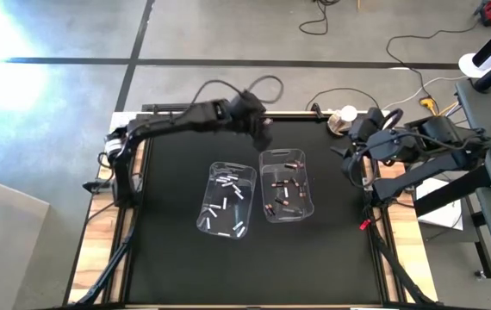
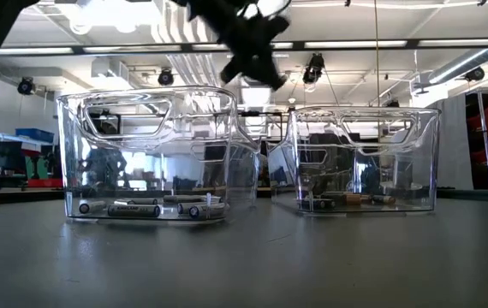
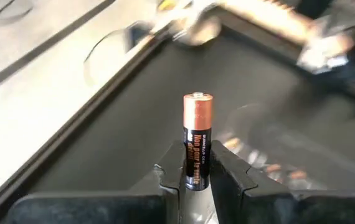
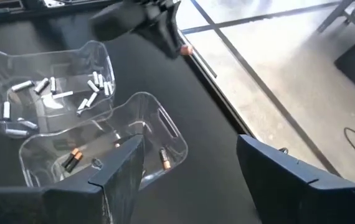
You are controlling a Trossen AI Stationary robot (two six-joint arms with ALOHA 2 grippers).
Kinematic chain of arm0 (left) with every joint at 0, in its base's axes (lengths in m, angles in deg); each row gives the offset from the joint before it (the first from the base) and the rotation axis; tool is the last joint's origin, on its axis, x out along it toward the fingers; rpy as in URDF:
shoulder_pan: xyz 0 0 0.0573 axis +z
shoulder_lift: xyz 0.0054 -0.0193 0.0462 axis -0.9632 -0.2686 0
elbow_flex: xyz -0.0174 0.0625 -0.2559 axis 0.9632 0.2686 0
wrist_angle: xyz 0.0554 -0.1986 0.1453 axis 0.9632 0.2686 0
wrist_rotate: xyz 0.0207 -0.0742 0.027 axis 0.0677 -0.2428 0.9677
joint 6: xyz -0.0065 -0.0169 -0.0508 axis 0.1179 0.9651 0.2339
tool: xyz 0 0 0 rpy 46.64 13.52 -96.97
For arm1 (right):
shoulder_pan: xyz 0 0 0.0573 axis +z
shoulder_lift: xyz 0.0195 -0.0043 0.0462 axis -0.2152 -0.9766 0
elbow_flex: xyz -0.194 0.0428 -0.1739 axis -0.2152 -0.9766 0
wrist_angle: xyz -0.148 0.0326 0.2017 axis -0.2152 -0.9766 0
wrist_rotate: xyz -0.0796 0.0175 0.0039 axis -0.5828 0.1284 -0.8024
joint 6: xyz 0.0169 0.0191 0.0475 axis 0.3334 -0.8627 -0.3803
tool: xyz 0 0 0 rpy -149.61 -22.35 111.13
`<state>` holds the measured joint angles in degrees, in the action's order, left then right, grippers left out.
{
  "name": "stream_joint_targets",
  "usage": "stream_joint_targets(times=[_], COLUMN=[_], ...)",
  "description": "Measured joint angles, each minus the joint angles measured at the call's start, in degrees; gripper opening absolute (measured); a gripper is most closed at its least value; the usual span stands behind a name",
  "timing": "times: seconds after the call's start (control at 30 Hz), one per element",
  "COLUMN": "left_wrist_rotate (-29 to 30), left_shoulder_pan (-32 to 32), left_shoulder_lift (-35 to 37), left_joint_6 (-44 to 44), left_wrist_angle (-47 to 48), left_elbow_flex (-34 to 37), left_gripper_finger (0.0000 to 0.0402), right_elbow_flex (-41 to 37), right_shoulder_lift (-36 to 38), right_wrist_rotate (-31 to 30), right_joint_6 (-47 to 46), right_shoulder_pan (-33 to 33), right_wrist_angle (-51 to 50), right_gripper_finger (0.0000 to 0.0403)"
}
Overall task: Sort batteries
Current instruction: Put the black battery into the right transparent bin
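My left gripper (image 1: 265,136) hangs in the air over the far end of the right clear bin (image 1: 286,185) and is shut on a dark battery with a copper end (image 3: 197,140). In the low view it (image 2: 254,44) is above the gap between the two bins. The right bin holds several dark, copper-ended batteries (image 4: 75,158). The left clear bin (image 1: 226,200) holds several white batteries (image 4: 53,90) lying on its floor. My right gripper (image 4: 193,180) is open and waits at the table's right edge (image 1: 349,162). My left gripper pinches the battery by its dark body (image 3: 195,165) between the two fingers. The battery lies along the fingers, and its copper end (image 3: 197,109) sticks out past the fingertips. It is lifted clear of the table and bins.
Both bins stand side by side mid-table on the black mat (image 1: 177,258). A white roll (image 1: 344,118) and cables (image 1: 323,103) lie at the far right corner. The mat shows bare room on the near side and to the left.
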<state>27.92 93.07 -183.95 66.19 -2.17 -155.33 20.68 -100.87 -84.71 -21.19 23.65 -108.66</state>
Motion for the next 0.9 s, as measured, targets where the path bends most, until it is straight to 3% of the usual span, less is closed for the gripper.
stream_joint_targets(times=[0.17,0.37,0.6,0.63,0.8,0.9], left_wrist_rotate=[2.1,1.4,-0.5,-0.7,-2.7,-3.4], left_shoulder_pan=[-8.0,-12.9,-14.5,-14.6,-14.6,-14.8], left_shoulder_lift=[-4.0,-12.9,-29.1,-30.4,-29.3,-29.3], left_joint_6=[1.6,1.0,-1.2,-1.6,3.6,1.6], left_wrist_angle=[-3.2,-0.5,14.5,14.8,15.3,15.8], left_elbow_flex=[-4.1,-12.0,-33.5,-34.2,-24.7,-22.1], left_gripper_finger=[0.0032,0.0032,0.0032,0.0032,0.0032,0.0032], right_elbow_flex=[1.8,5.0,4.6,4.4,3.6,3.3], right_shoulder_lift=[0.4,1.1,1.2,1.1,1.1,1.2], right_wrist_rotate=[2.9,7.1,12.4,12.5,12.3,12.2], right_joint_6=[-0.5,-2.2,-5.9,-6.7,-11.9,-13.2], right_shoulder_pan=[0.0,0.0,2.2,2.7,4.8,5.4], right_wrist_angle=[-0.9,-2.4,-2.5,-2.8,-7.2,-9.0], right_gripper_finger=[0.0243,0.0232,0.0223,0.0223,0.0225,0.0223])
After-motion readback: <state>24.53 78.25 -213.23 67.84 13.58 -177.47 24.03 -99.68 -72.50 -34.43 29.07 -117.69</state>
